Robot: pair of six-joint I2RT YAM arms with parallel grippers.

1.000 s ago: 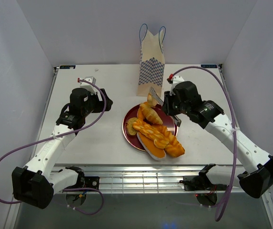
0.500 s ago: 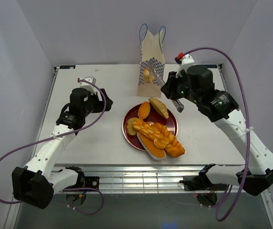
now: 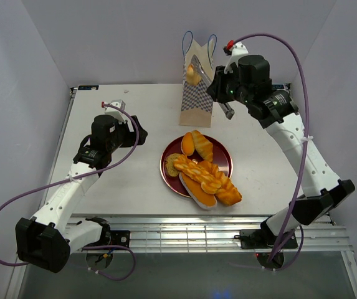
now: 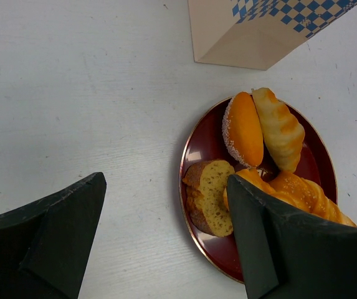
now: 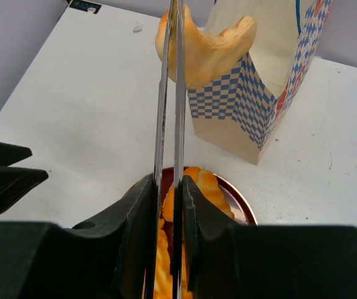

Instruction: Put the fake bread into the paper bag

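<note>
Your right gripper (image 3: 211, 89) — fingers clamped on metal tongs gripping a curved bread piece (image 3: 192, 76) — holds it high, near the paper bag (image 3: 198, 103) top, at the table (image 3: 122, 180) far edge; left gripper (image 4: 166, 179) gapes.

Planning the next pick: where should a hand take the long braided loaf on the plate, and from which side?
Take the braided loaf at its middle, across the narrow width, coming straight down from above: it lies flat and diagonal on the red plate, with other pieces crowding its sides.
</note>
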